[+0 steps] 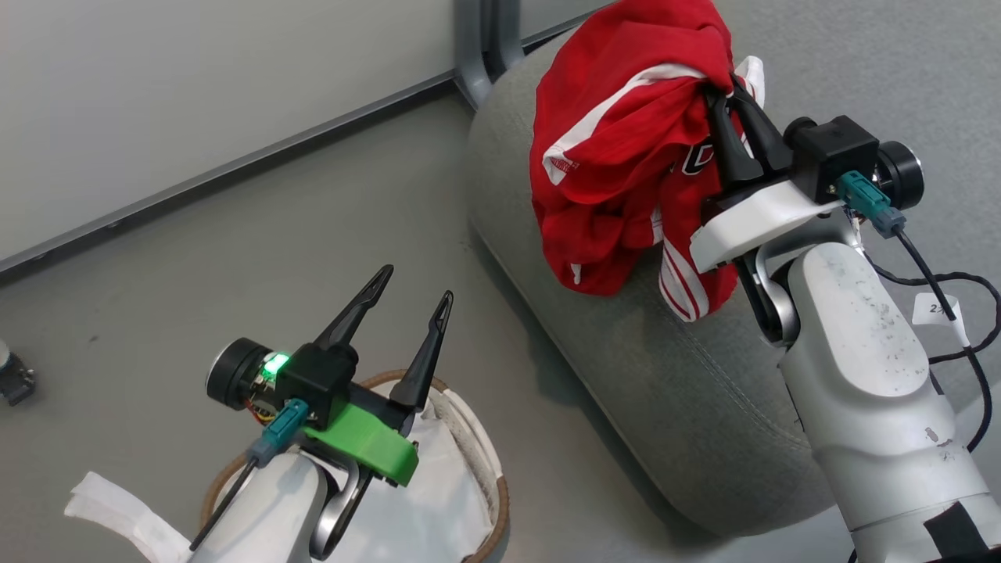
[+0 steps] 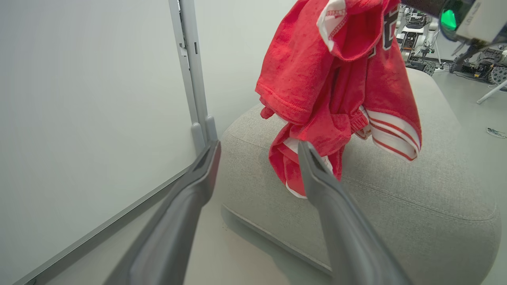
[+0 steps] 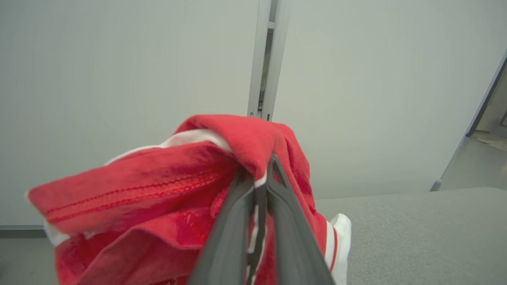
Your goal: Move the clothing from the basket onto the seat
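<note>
The clothing (image 1: 618, 133) is a bright red jersey with white stripe trim, bunched and held up over the far end of the grey seat (image 1: 688, 375). My right gripper (image 1: 723, 86) is shut on its upper folds; in the right wrist view the fingers (image 3: 237, 221) pinch the clothing (image 3: 158, 206). The left wrist view shows the clothing (image 2: 317, 79) dangling over the seat (image 2: 416, 190), its lower hem close to the cushion. My left gripper (image 1: 414, 285) stands open with nothing in it, over the basket (image 1: 493, 500) at the lower left. Between its fingers (image 2: 328, 190) nothing is held.
A white fabric sheet (image 1: 422, 500) lies inside the basket and drapes over its left side. A pale wall with a grey upright post (image 1: 485, 39) runs behind the seat. Grey floor (image 1: 195, 274) lies between the wall, basket and seat. A black cable (image 1: 962, 297) hangs beside my right arm.
</note>
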Motion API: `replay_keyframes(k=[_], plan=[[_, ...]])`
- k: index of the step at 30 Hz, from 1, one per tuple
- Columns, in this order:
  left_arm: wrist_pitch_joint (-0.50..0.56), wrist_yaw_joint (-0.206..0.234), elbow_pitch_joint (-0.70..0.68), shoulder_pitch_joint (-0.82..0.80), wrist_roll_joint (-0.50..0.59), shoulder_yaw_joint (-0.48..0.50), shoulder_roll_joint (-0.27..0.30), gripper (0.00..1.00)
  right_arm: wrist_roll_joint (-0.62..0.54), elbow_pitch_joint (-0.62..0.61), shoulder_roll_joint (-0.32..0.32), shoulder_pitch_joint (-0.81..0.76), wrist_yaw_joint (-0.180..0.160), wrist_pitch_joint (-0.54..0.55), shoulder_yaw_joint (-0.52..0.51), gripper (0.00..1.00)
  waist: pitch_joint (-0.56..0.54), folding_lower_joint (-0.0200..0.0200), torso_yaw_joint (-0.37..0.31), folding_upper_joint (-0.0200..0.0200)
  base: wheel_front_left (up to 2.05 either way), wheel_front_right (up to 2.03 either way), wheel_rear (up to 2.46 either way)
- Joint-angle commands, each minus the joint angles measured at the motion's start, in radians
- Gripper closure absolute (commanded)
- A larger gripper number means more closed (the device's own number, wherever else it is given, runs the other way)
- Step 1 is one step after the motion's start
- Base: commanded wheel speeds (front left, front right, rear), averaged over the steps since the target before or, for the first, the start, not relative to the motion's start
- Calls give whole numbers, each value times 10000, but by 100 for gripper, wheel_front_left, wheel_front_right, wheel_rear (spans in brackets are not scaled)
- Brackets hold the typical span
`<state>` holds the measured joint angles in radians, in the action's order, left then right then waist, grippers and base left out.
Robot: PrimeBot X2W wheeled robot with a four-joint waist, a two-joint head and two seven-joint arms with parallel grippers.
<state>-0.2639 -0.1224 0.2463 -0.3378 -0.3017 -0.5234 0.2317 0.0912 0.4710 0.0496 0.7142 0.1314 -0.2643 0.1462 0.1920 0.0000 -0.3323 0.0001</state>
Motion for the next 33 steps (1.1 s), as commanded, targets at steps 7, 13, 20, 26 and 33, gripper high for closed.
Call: replay_keyframes(k=[7, 13, 20, 26, 33], plan=[[-7, -69, 21, -571, 255, -388, 223, 0, 151, -165, 13, 97, -14, -5, -455, 100, 1089, 0, -1915, -1, 0, 0, 0], [-7, -84, 102, -864, 245, -766, 338, 0, 149, -234, 13, -95, -14, -4, -734, 100, 1320, 0, -1974, -1, 0, 0, 0], [-9, -90, -25, -895, 221, -1051, 405, 0, -54, -12, 13, -78, -14, -4, -890, 100, 1455, 0, -1722, -1, 0, 0, 0], [-9, -92, -308, -1109, 287, -1297, 287, 0, -321, 154, 21, 581, -14, -4, -1394, 100, 1751, 0, -951, -1, 0, 0, 0], [-7, -91, -737, -1583, 379, -1601, -8, 0, -1479, 466, 23, 2353, -14, -5, -2634, 100, 2472, 0, 578, -1, 0, 0, 0]])
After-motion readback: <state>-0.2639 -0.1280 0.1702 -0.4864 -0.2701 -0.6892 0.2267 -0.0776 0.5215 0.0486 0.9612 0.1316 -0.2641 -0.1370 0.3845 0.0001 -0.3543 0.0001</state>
